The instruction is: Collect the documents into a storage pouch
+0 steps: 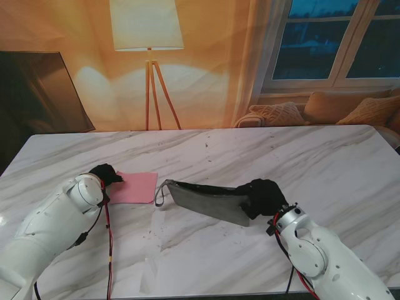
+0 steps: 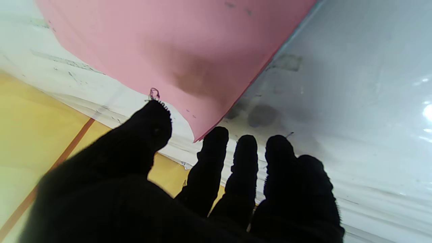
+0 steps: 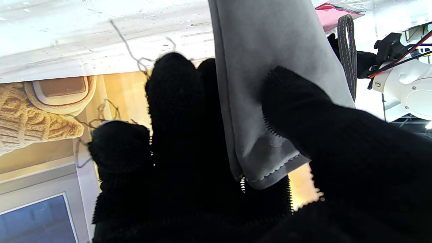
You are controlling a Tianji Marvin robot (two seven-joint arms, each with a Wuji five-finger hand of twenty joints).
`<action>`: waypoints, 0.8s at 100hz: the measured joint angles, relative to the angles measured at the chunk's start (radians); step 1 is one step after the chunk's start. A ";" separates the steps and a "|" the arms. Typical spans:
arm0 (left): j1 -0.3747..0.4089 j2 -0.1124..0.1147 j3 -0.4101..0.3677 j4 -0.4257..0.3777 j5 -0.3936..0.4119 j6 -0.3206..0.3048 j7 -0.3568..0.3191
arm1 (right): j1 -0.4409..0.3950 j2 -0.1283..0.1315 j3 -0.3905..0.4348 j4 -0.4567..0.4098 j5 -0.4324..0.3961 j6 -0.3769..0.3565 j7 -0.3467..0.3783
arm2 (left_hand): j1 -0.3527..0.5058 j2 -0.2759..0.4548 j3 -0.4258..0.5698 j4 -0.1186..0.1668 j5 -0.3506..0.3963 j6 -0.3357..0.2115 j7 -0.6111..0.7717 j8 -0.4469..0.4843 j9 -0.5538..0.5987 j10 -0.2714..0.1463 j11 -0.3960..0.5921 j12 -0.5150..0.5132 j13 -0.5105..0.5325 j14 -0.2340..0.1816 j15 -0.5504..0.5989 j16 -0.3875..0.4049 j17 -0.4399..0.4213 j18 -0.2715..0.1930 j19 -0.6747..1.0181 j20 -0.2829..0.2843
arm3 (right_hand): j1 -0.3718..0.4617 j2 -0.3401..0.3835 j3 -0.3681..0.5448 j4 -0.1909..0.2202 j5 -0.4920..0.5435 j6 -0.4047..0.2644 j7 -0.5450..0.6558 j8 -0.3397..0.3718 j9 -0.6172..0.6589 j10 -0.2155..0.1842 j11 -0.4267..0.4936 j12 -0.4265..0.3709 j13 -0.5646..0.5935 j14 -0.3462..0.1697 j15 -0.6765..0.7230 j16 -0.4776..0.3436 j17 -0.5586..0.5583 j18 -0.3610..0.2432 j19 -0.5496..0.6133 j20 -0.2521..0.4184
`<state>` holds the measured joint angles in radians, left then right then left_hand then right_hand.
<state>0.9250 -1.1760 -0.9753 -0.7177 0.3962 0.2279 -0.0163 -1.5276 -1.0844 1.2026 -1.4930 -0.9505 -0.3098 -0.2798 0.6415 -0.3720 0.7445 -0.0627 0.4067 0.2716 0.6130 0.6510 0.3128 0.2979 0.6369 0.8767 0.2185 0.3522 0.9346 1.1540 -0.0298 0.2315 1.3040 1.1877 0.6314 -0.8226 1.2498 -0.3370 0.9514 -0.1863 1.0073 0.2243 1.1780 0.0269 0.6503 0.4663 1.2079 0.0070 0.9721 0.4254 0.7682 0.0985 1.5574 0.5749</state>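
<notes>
Marble surface [image 1: 250,150]: right robot hand [image 1: 265,197] grips a grey pouch [image 1: 206,201]; left robot hand [image 1: 105,175], fingers spread and empty, should pinch the pink paper [image 1: 134,187] at its corner.

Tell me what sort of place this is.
Likely a living room, or a set made to look like one: a floor lamp by the wall, a sofa with cushions under a window, and a marble table.

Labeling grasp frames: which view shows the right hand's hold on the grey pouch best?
Right wrist view: thumb and fingers pinch the grey pouch near its zippered corner. Stand view shows the whole pouch, but the right hand hides contact. Left wrist view shows no pouch.
</notes>
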 measured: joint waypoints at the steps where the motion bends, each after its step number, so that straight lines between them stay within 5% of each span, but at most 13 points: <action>1: 0.000 0.000 0.001 0.000 0.001 0.000 0.000 | 0.000 0.000 0.000 0.000 0.000 0.000 0.000 | 0.000 0.000 0.000 0.000 -0.010 0.001 0.000 0.008 0.000 0.000 0.000 0.000 0.000 0.000 0.000 0.000 0.000 0.000 0.000 0.000 | 0.000 0.000 0.000 0.000 0.000 0.000 0.000 0.000 0.000 0.000 0.000 0.000 0.000 0.000 0.000 0.000 0.000 0.000 0.000 0.000; 23: -0.016 0.000 0.032 0.013 0.003 0.010 0.003 | 0.000 0.000 0.000 0.000 0.000 0.001 0.000 | 0.000 0.000 0.014 0.000 -0.162 -0.006 0.009 0.030 -0.001 -0.001 0.028 0.006 0.001 -0.001 0.042 0.010 0.027 -0.001 0.014 0.014 | 0.000 0.000 0.000 0.000 0.000 0.000 0.000 0.000 0.000 0.000 0.000 0.000 0.000 0.000 0.000 0.000 0.000 0.000 0.000 0.000; 28: -0.025 -0.003 0.041 0.026 0.001 0.010 0.004 | 0.000 0.000 0.000 0.000 0.000 0.001 0.001 | 0.001 0.000 0.026 0.000 -0.172 -0.006 -0.028 0.001 -0.002 -0.001 0.050 0.023 0.032 -0.003 0.118 0.048 0.103 -0.002 0.065 0.098 | 0.000 0.000 0.000 0.000 0.000 0.000 0.000 0.000 0.000 0.000 0.000 0.000 0.000 0.000 0.000 0.000 0.000 0.000 0.000 0.000; 36: -0.043 -0.012 0.051 0.061 -0.012 0.010 0.013 | 0.000 0.000 -0.001 0.000 0.000 0.001 0.004 | 0.001 0.000 0.026 0.000 -0.172 -0.002 -0.078 -0.056 -0.002 -0.001 0.081 0.044 0.093 -0.015 0.188 0.088 0.227 -0.010 0.147 0.156 | 0.000 0.000 0.000 0.000 0.000 0.000 0.000 0.000 0.000 0.000 0.000 0.000 0.000 0.000 0.000 0.000 0.000 0.000 0.000 0.000; 52: -0.062 -0.023 0.074 0.093 -0.037 0.009 0.014 | 0.000 0.000 -0.004 0.000 0.003 0.001 0.007 | 0.001 -0.023 0.037 0.000 -0.091 0.009 -0.118 -0.114 -0.001 -0.001 0.127 0.094 0.172 -0.041 0.247 0.173 0.399 -0.038 0.247 0.163 | 0.000 0.000 0.000 0.000 0.000 0.000 0.000 0.000 0.000 0.000 0.001 0.000 0.000 0.000 0.000 0.001 0.000 0.000 0.000 0.000; 80: -0.073 -0.033 0.081 0.107 -0.046 0.005 0.016 | 0.002 0.000 -0.007 0.003 0.005 0.001 0.002 | 0.024 -0.056 0.115 -0.011 0.028 -0.032 0.115 -0.019 0.000 0.000 0.154 0.122 0.203 -0.057 0.257 0.198 0.436 -0.052 0.270 0.163 | 0.000 0.001 0.000 0.000 0.000 0.000 0.000 0.000 0.000 0.000 0.002 0.000 0.000 0.000 0.000 0.002 0.000 0.000 0.000 0.000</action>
<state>0.8520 -1.2086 -0.8946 -0.6104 0.3502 0.2332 -0.0007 -1.5254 -1.0842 1.1955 -1.4900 -0.9458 -0.3092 -0.2776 0.6655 -0.4279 0.8599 -0.0736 0.4345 0.2397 0.7284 0.6323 0.3129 0.2975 0.7911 0.9983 0.4216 0.2957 1.1920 1.3522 0.4063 0.1797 1.5742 1.3509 0.6311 -0.8221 1.2498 -0.3370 0.9514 -0.1863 1.0074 0.2242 1.1780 0.0269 0.6522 0.4663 1.2079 0.0069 0.9721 0.4269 0.7682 0.0985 1.5574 0.5750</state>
